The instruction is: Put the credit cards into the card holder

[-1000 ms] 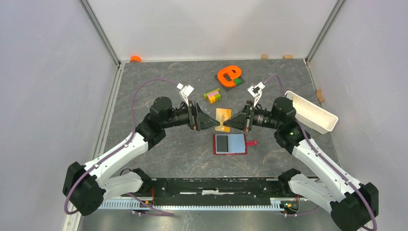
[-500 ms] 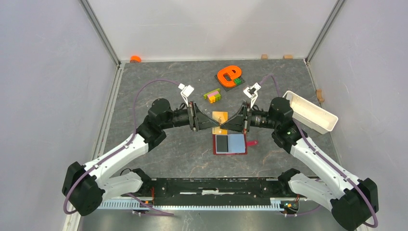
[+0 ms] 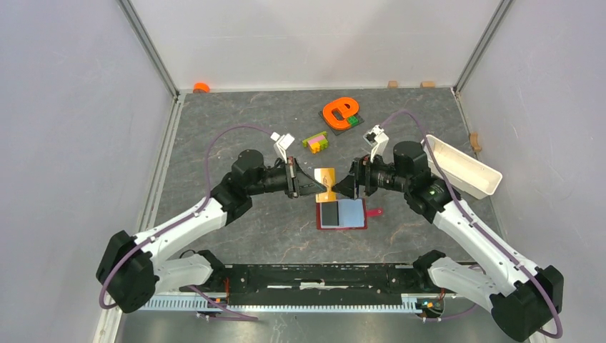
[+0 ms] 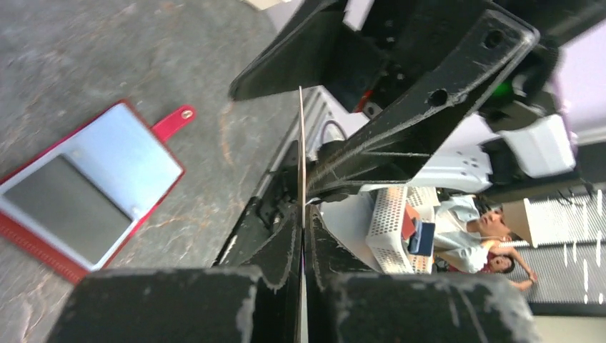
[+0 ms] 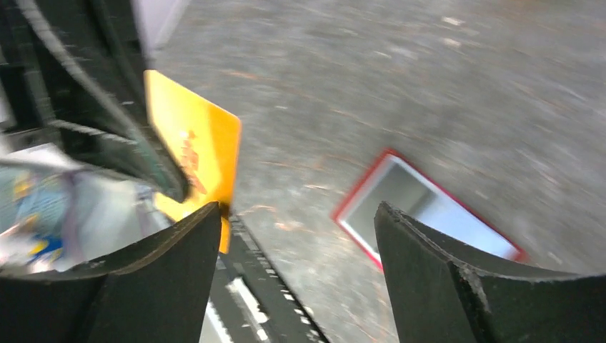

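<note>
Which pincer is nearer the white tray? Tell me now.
Right. The right pincer sits left of the white tray, on that arm's side; the left pincer is farther left, past the credit card it grips.

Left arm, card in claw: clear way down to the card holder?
Probably yes. The card holder lies open, nothing on it, just toward the bases from the left claw, which pinches the credit card. Only the open right claw crowds that card.
</note>
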You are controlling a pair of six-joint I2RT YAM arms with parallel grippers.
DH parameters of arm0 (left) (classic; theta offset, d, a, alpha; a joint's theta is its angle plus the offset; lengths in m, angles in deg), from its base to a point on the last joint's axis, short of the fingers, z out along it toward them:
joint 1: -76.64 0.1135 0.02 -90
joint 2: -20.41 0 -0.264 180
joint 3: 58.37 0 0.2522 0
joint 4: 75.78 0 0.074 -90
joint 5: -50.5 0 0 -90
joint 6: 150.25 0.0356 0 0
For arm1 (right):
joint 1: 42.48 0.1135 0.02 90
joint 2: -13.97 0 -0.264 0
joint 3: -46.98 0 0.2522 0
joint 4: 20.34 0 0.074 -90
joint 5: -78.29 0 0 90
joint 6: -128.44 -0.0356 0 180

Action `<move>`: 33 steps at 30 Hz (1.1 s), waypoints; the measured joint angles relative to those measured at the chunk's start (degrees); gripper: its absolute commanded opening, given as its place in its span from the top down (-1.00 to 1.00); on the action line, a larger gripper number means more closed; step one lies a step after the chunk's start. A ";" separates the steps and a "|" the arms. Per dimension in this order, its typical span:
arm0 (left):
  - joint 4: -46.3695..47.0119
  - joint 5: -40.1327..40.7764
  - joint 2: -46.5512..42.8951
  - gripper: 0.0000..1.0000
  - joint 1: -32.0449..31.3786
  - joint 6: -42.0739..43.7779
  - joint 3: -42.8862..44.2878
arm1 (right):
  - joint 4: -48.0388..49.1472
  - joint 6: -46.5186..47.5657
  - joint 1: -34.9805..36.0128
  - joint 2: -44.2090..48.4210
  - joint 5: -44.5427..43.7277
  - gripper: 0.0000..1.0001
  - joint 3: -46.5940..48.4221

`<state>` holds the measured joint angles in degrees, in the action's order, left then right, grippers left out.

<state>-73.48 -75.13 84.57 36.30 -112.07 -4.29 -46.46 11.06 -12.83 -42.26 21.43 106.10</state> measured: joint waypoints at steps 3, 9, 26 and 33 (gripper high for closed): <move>-1.97 2.99 2.67 0.96 -0.22 -0.04 -0.63 | -8.20 3.28 0.22 -0.17 -12.37 -0.68 0.39; -3.96 5.79 10.82 0.96 -2.60 -0.87 -2.10 | -17.84 5.20 -0.35 -3.39 -31.32 -0.56 -3.85; 6.40 5.42 30.34 0.96 -3.30 -5.92 -4.70 | -11.91 11.17 -13.11 -9.22 -25.33 0.00 -16.90; 9.75 5.07 34.18 0.96 -3.30 -6.97 -4.70 | -8.96 12.63 -14.51 -11.19 -22.77 0.40 -16.92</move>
<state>-63.73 -70.06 118.75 33.00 -119.04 -8.99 -55.42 23.70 -27.34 -53.45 -1.34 89.18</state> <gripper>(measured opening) 0.036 0.379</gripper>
